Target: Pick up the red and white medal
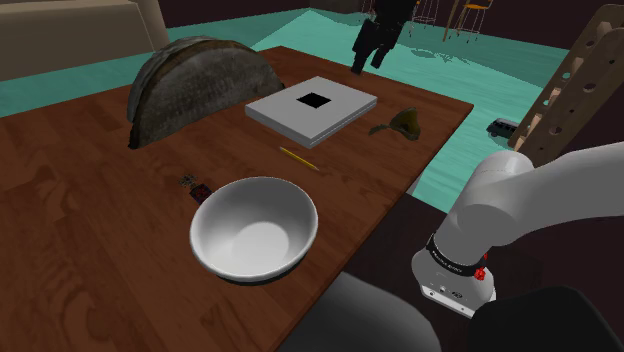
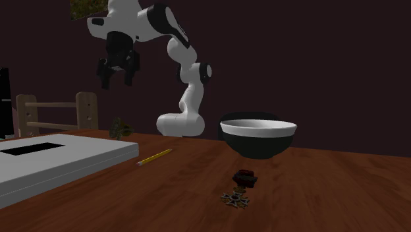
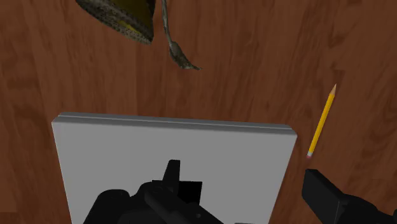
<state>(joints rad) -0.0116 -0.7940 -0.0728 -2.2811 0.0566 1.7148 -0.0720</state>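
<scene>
The medal (image 1: 195, 186) is small, with a dark red ribbon piece and a dark cross-shaped pendant (image 2: 238, 197). It lies flat on the brown wooden table (image 1: 90, 230), just beside the white bowl (image 1: 254, 228). My black gripper (image 2: 117, 80) hangs high in the air, open, with nothing between its fingers. It is far from the medal, above the grey flat slab (image 1: 312, 107). In the wrist view my fingers (image 3: 334, 197) stand apart over that slab (image 3: 172, 153).
A yellow pencil (image 1: 297, 158) lies between the slab and the bowl. An olive bell-shaped object (image 1: 405, 122) sits near the table's edge by the slab. A dark arched object (image 1: 195, 85) stands at the back. Teal floor lies beyond the table.
</scene>
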